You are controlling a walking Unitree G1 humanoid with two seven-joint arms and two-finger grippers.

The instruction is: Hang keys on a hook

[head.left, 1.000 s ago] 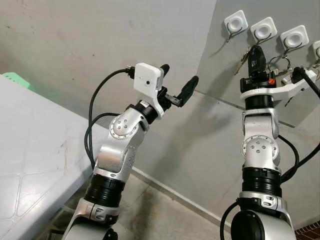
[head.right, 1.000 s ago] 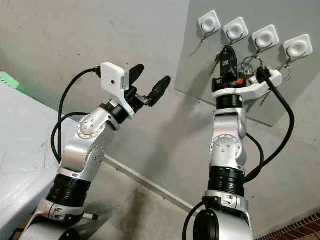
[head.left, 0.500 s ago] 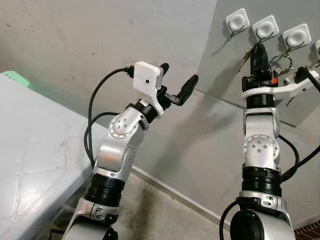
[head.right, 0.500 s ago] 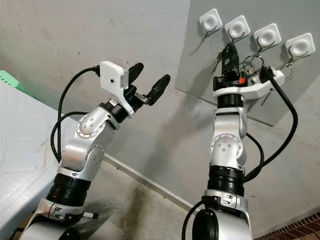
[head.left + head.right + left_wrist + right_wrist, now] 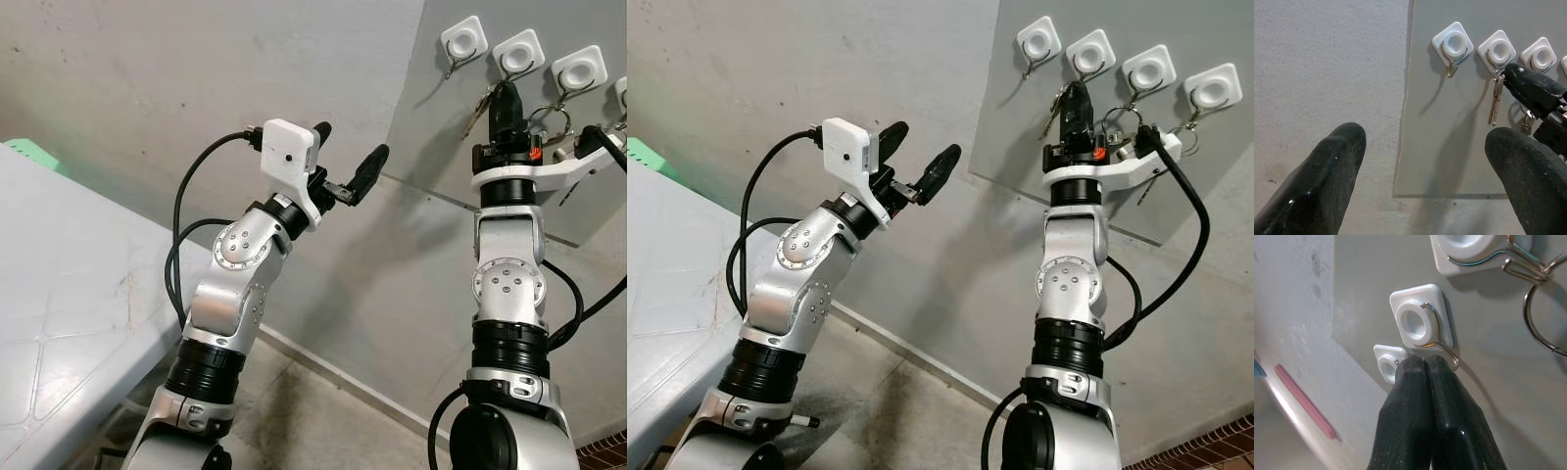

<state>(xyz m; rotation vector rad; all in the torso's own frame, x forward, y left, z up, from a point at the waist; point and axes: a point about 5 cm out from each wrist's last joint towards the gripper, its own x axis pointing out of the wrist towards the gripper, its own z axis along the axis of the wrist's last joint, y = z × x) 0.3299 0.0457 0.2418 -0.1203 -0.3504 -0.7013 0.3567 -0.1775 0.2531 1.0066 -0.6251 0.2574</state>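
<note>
Before us, a grey wall panel (image 5: 1038,137) carries four square white hooks (image 5: 1091,54) in a row; a white tiled table (image 5: 59,294) lies left.

My two black fingers (image 5: 1327,181) stand wide apart, and between them I see the grey board (image 5: 1459,122) fixed to the rough wall (image 5: 1327,58). Along the board's upper edge sits a row of white square hooks (image 5: 1452,45). The one nearest the board's wall-side edge has a bare wire loop. In front of the next hook (image 5: 1497,50) a silver key (image 5: 1493,103) hangs straight down, and my other arm's fingers (image 5: 1533,88) press together on its ring. A second key (image 5: 1526,126) dangles just past them.
</note>
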